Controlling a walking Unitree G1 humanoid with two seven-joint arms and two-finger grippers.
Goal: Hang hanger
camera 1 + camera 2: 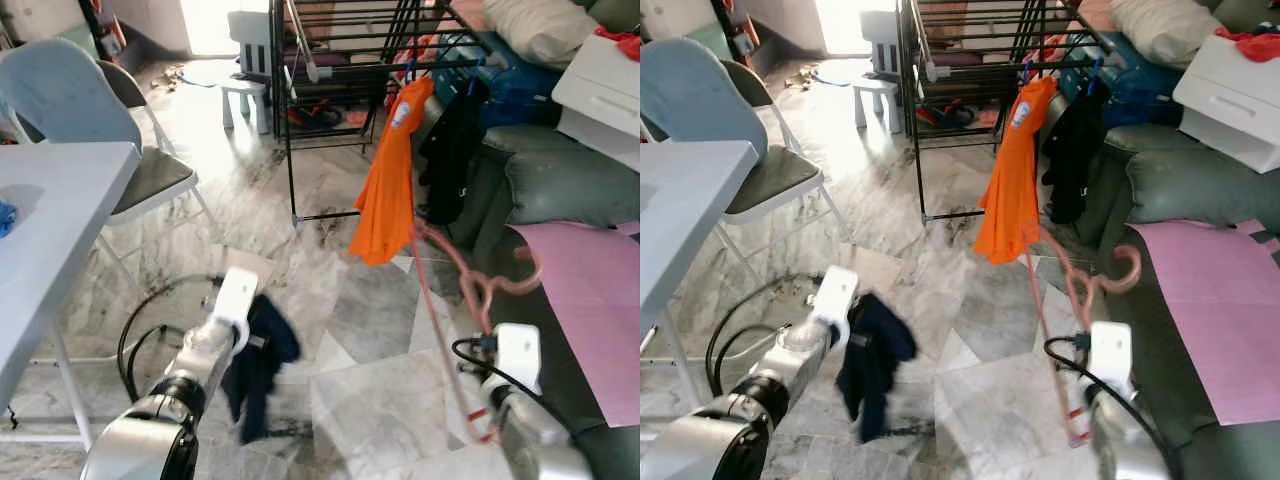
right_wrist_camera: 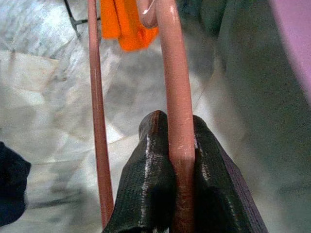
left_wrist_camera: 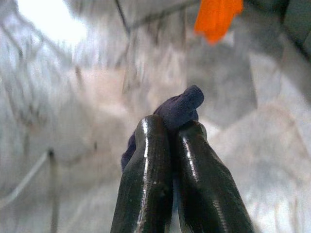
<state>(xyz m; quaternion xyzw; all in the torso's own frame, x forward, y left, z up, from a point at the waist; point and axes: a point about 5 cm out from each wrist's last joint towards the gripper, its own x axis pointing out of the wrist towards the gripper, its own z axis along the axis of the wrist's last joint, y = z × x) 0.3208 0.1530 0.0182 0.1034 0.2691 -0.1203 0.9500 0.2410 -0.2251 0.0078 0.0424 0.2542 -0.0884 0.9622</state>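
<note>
1. Your right gripper (image 2: 177, 160) has its two fingers clamped on one bar of the pink hanger (image 1: 470, 285), low over the marble floor (image 1: 380, 400) in front of the sofa (image 1: 560, 185). The hold is narrow and sits near one end of the bar, so the hanger may swivel in the fingers if you swing the arm quickly, and the hook (image 1: 525, 272) would then point the wrong way.

2. The hook is well short of the drying rack (image 1: 340, 60), with the orange shirt (image 1: 392, 175) and the black garment (image 1: 455, 150) hanging at the rack's near corner, between you and the bars. If you reach straight in, the hanger's long bars may snag the orange shirt and drag it off.

3. Your left gripper (image 3: 170, 145) has its fingers pressed together on a fold of a dark blue garment (image 1: 255, 365), which dangles close to the floor. The fold in the fingers looks small; a jolt may let it slip, and the cloth may trail or catch underfoot if you walk.

4. Your left arm's own black cable (image 1: 150, 320) loops in the air beside it, near the table (image 1: 50, 230) and the grey chair (image 1: 150, 175). Stepping forward carelessly may snag it on them.

5. The garment is not yet on the hanger. If you hang the hanger as it is, I judge that the cloth stays off the rack.
</note>
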